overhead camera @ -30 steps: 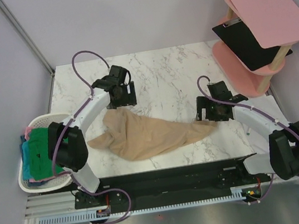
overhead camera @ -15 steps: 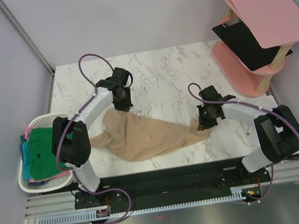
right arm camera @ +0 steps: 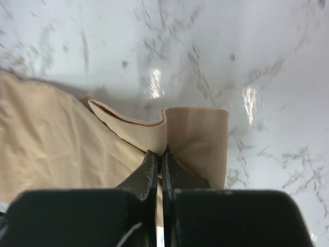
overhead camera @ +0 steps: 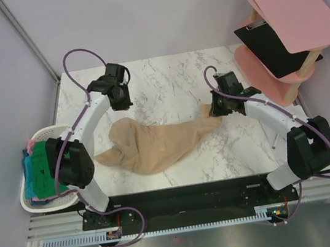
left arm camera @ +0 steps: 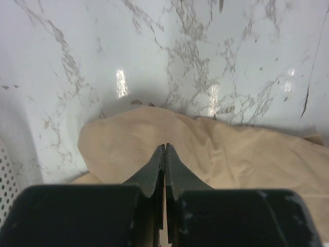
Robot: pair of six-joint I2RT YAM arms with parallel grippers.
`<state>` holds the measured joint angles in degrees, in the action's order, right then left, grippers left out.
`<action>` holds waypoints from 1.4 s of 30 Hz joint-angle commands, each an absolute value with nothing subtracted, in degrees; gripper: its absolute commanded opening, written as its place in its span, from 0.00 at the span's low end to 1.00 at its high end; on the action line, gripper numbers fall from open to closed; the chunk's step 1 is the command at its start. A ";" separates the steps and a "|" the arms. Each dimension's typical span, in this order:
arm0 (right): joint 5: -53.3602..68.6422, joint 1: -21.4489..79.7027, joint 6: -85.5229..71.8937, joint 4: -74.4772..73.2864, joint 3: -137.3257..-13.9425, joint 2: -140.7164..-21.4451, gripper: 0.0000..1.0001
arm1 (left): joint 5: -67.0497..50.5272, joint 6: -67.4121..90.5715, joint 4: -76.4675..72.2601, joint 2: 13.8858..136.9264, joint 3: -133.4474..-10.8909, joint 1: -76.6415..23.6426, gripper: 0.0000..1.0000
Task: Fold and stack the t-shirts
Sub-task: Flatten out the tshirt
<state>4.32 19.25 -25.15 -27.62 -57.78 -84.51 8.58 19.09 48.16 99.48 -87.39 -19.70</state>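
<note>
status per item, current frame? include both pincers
tan shirt, unfolded, rumpled on the table.
right pincer, shut on the tan shirt's edge, which is lifted.
left pincer, shut over the tan shirt; no cloth visibly held.
basket, holds other shirts, green on top.
clipboard, lying on the stand.

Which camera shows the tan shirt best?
The top view: the whole tan shirt is visible. The left wrist view shows only one edge, the right wrist only a hemmed corner in its pincer.
</note>
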 commanded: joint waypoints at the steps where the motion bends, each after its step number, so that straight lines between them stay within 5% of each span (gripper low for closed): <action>1: 2.46 19.42 -24.35 -23.48 -66.17 -85.78 0.00 | 10.46 15.03 50.79 98.52 -95.26 -17.84 0.02; 11: -2.72 19.42 -25.84 -26.63 -54.07 -75.33 0.00 | 5.98 19.07 48.09 90.80 -81.23 -17.84 0.03; 13: -2.73 19.42 -26.63 -26.37 -49.06 -74.62 0.00 | 5.28 19.68 46.76 90.27 -77.11 -17.75 0.32; 14: -2.46 19.42 -26.80 -25.93 -47.65 -74.62 0.00 | 5.10 20.12 45.63 90.35 -76.04 -17.75 0.60; 15: -2.11 19.34 -26.98 -25.23 -45.81 -74.71 0.00 | 4.49 20.21 45.09 90.70 -74.63 -17.75 0.69; 17: -1.32 19.51 -27.07 -24.61 -44.74 -74.79 0.00 | 3.52 20.65 44.56 92.53 -74.18 -17.67 0.81; 22: -0.79 19.42 -26.28 -24.43 -46.05 -75.15 0.00 | -1.48 20.30 44.30 98.25 -75.58 -17.67 0.90; 24: -0.79 19.42 -26.10 -24.43 -46.93 -75.41 0.00 | -3.85 19.78 43.86 100.28 -75.67 -17.84 0.75; 25: -0.79 19.42 -26.02 -24.43 -47.19 -75.58 0.00 | -4.74 19.43 42.99 100.81 -75.59 -17.75 0.58; 26: -0.79 19.42 -26.02 -24.43 -47.37 -75.67 0.00 | -5.53 19.34 42.80 100.90 -75.59 -17.84 0.15; 27: -0.79 19.34 -26.02 -24.35 -47.63 -76.11 0.00 | -5.36 19.34 42.72 101.07 -75.93 -17.84 0.02; 42: -2.72 19.34 -23.73 -20.75 -53.96 -77.97 0.00 | 6.24 15.38 49.48 89.66 -97.21 -17.67 0.02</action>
